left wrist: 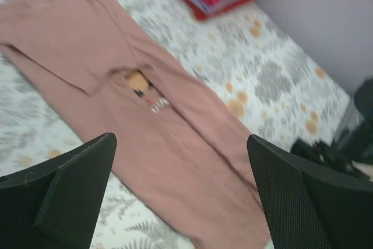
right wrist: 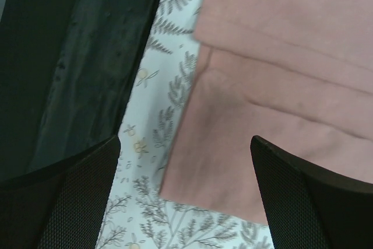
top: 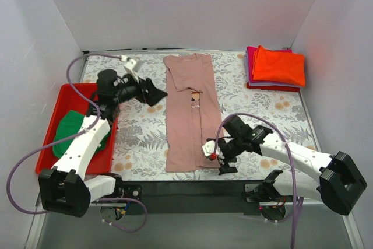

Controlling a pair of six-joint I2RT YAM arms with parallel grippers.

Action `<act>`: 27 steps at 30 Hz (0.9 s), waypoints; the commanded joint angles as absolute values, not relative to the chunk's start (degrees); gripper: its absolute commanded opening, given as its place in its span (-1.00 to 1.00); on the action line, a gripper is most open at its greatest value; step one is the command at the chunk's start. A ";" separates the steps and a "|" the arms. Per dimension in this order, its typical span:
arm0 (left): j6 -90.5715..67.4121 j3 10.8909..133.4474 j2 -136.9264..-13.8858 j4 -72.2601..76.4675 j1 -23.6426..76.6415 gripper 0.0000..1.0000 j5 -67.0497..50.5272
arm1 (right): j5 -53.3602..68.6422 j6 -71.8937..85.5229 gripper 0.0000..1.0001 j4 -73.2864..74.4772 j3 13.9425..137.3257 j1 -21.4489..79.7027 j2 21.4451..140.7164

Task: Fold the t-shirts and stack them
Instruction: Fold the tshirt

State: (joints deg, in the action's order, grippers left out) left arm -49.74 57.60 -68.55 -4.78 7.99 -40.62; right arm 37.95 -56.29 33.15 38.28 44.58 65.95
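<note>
Top external view: pink shirt (top: 189, 115) laid long and thin on worktop (top: 265, 106). Right gripper (top: 217, 158) open over bottom corner for grabbing; left gripper (top: 155, 93) open nearby.

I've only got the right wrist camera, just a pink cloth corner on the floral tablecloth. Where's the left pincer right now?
Observer: The left pincer is open, just left of the pink t-shirt's upper part.
Operator: Any shirts already folded?
Observer: Yes, a folded stack with orange on top sits at the far right corner.
Operator: Anything else waiting?
Observer: A green t-shirt lies bunched in the red tray on the left.
</note>
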 commanded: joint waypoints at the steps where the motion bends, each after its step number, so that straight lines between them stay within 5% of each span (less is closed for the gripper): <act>1: -37.97 49.59 -62.58 -6.76 15.89 0.88 -42.80 | 34.45 -57.22 0.96 30.95 33.24 47.98 62.32; 12: -13.73 36.83 -51.58 -19.68 34.25 0.74 -37.20 | 21.54 -52.83 0.50 19.08 25.58 52.21 61.96; 21: -10.11 33.84 -54.58 -23.38 48.40 0.74 -24.62 | 15.56 -50.89 0.42 16.08 24.44 52.21 62.84; 27: -12.30 30.33 -60.20 -20.84 59.21 0.72 -19.09 | 13.18 -50.10 -0.14 16.70 24.87 52.21 64.86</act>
